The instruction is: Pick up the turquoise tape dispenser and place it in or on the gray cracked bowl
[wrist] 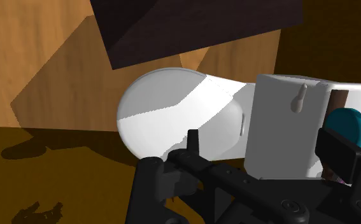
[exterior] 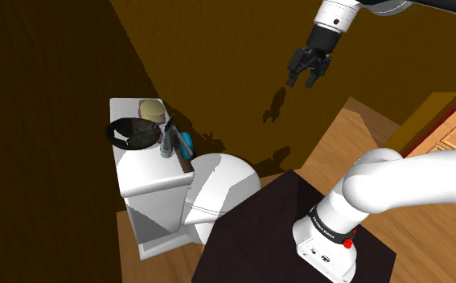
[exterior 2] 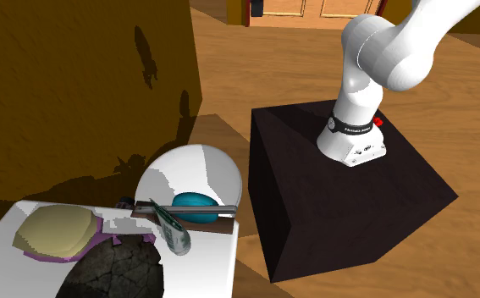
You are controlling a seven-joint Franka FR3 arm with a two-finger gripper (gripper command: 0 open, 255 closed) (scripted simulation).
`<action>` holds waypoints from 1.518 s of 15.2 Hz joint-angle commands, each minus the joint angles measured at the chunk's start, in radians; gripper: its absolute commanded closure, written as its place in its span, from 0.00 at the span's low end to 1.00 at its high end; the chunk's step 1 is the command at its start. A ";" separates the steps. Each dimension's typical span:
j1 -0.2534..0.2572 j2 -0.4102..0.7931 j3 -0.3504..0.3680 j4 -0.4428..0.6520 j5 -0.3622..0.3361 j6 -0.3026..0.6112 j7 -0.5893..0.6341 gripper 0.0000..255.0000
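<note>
Black stand [exterior: 258, 233] down in the corner of the shoulder view, and the white arm [exterior: 427, 181] swings up off it and over. Below sits a white toilet [exterior: 218, 181], its lid closed, and the things are set out on top of its tank [exterior: 149, 175]. The dark grey cracked bowl [exterior: 133, 133] is at the tank's edge away from the toilet lid. The turquoise tape dispenser [exterior: 186, 145] is at the edge nearest the toilet lid, well apart from the bowl, with a grey tube [exterior 2: 172, 227] lying between them. The hand [exterior: 305, 80] hangs high in the air, well clear of the tank, fingers spread wide and holding nothing.
</note>
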 commanded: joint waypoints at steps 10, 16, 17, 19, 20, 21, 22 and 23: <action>0.050 0.190 0.138 -0.042 0.085 0.206 0.162 0.00; 0.077 0.367 0.223 -0.010 0.116 0.338 0.265 0.00; 0.081 0.400 0.237 0.000 0.118 0.358 0.283 0.00; 0.089 0.467 0.262 0.023 0.119 0.397 0.319 0.00; 0.092 0.502 0.274 0.037 0.118 0.416 0.337 0.00; 0.096 0.537 0.286 0.051 0.116 0.434 0.355 0.00; 0.100 0.573 0.297 0.068 0.112 0.451 0.374 0.00; 0.103 0.610 0.308 0.085 0.108 0.467 0.393 0.00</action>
